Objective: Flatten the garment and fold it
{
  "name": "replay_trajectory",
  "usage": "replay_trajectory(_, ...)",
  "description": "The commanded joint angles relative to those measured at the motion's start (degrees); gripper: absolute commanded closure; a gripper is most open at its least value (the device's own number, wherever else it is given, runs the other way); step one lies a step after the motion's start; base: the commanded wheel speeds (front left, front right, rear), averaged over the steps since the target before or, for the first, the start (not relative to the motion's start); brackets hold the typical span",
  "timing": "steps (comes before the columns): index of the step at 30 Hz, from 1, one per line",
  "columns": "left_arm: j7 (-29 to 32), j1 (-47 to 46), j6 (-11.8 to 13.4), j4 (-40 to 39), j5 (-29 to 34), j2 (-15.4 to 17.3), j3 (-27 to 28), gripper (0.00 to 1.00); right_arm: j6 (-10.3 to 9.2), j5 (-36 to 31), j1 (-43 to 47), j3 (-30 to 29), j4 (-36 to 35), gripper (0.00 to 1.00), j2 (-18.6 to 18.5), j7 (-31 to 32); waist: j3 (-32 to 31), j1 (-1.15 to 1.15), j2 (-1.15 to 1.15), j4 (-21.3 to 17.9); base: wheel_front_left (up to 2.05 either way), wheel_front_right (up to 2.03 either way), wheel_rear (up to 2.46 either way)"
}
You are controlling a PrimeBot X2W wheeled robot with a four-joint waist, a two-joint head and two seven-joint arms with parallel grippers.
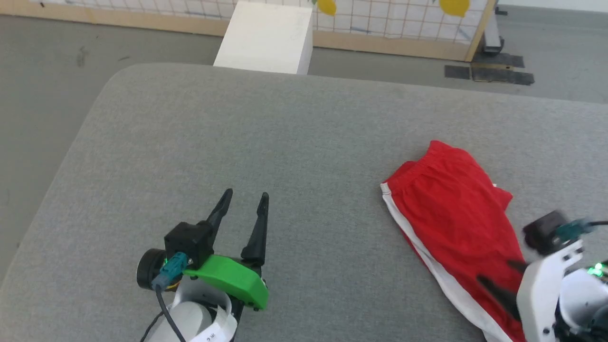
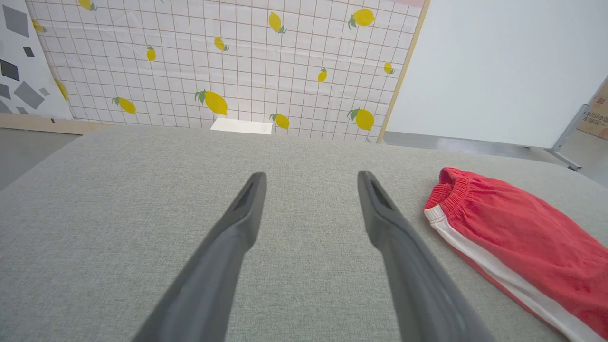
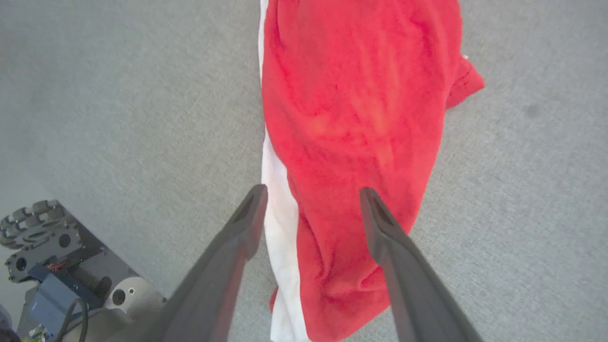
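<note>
The garment (image 1: 451,204) is a pair of bright red shorts with a white side stripe, lying folded lengthwise on the right of the grey table (image 1: 285,133). Its gathered waistband points to the far side. In the left wrist view the garment (image 2: 517,228) lies off to the right. My left gripper (image 1: 246,194) hovers open over bare table at the lower left, well clear of the cloth, as the left gripper (image 2: 311,175) also appears from its wrist. My right gripper (image 1: 503,280) hangs over the garment's near end. In the right wrist view the right gripper (image 3: 312,192) stands open above the garment (image 3: 356,95), holding nothing.
A white box (image 1: 266,38) stands on the floor beyond the table's far edge. Behind it is a lemon-patterned grid panel (image 2: 213,61). The table's rounded left corner and left edge drop to grey floor. The robot's base (image 3: 57,266) shows below the table's near edge.
</note>
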Motion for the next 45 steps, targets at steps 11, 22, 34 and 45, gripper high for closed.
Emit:
replay_trajectory(11, 3.7, -1.5, 0.7, -2.4, -3.1, 0.3, 0.8, 0.0, -0.08, -5.3, -0.9, -10.8, 0.3, 0.0, 12.8, -31.1, 0.3, 0.0, 0.0, -5.3, 0.0, 0.0, 0.0)
replay_trajectory(22, 21.2, -10.3, -5.0, -1.6, -6.4, 1.4, -5.1, 0.0, -0.08, -13.5, 2.2, -13.3, 2.8, 0.0, 20.8, -44.6, 7.0, 0.0, 0.0, -9.0, 0.0, 0.0, 0.0)
replay_trajectory(34, 50.9, -30.7, -5.8, 5.7, -13.9, -1.7, -8.1, 0.0, -0.08, -16.7, -1.0, -13.0, -0.3, 0.0, 22.1, -45.6, 14.8, 0.0, 0.0, -15.5, 0.0, 0.0, 0.0)
replay_trajectory(45, 57.7, -36.8, -4.1, 13.0, -12.2, -0.9, -9.8, 0.0, -0.08, -17.7, -2.3, -11.5, 0.1, 0.0, 23.1, -47.5, 17.7, 0.0, 0.0, -19.9, 0.0, 0.0, 0.0)
